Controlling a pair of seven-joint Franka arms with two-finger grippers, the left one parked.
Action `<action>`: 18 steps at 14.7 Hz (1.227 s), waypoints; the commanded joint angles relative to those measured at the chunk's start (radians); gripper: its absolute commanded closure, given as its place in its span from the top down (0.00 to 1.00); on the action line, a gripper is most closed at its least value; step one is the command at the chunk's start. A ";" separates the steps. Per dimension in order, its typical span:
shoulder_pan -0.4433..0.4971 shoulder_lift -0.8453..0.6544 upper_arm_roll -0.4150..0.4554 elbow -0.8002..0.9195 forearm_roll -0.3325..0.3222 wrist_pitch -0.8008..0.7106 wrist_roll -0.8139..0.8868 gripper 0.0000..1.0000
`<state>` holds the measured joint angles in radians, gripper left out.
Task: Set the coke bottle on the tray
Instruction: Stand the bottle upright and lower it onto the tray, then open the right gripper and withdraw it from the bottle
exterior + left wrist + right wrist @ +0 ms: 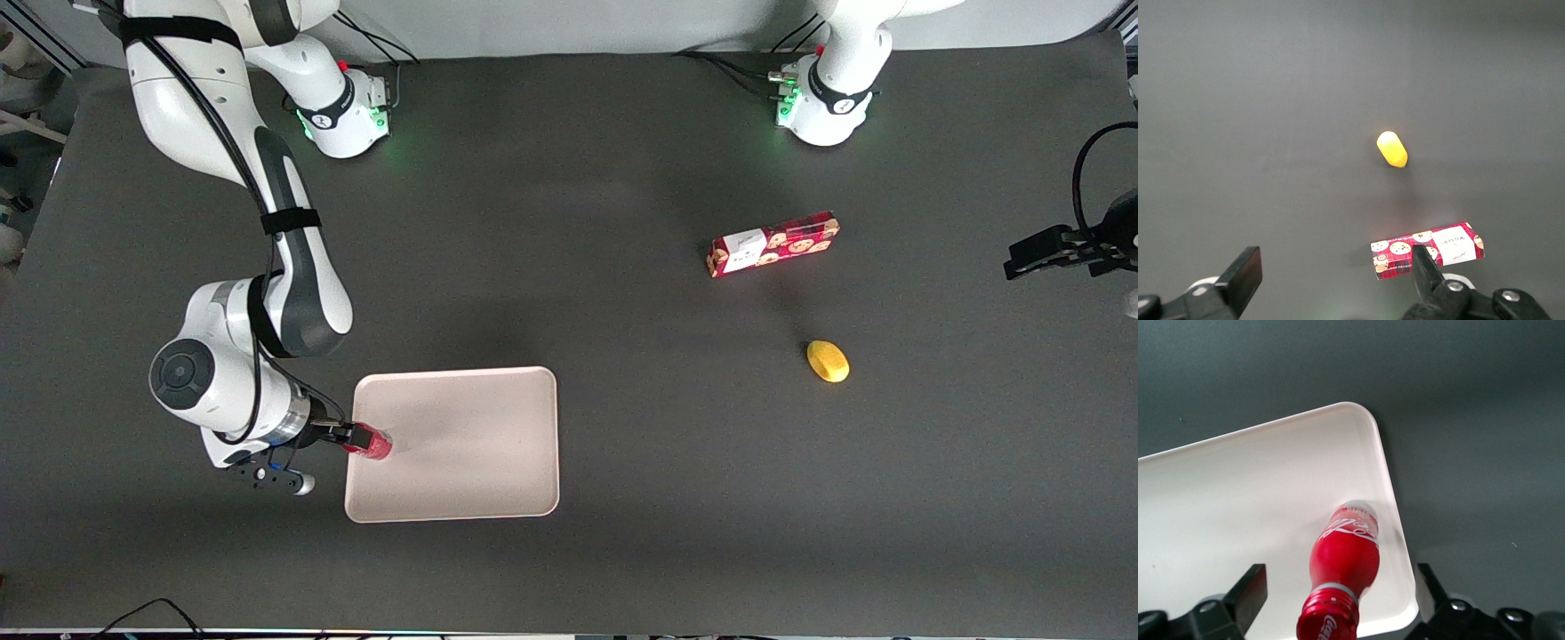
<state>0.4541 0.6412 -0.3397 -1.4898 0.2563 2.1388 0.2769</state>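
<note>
A red coke bottle [1343,577] stands upright on a pale tray [480,444], close to the tray's rim at the working arm's end. The gripper [360,438] hovers over the bottle, its fingers [1248,593] spread wide on either side without touching it. A cookie box [772,244] and a yellow lemon [828,361] lie well apart from the tray, toward the parked arm's end of the table.

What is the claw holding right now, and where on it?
Nothing: the claw is open above the tray, fingers clear of the upright coke bottle between them.
</note>
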 commanded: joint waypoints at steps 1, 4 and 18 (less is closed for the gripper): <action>-0.003 0.018 0.004 0.043 0.021 0.000 0.011 1.00; -0.005 0.002 0.004 0.059 0.006 -0.007 -0.008 1.00; -0.222 -0.630 0.272 -0.243 -0.229 -0.330 0.045 1.00</action>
<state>0.3132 0.1481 -0.1762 -1.5701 0.0675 1.7810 0.2678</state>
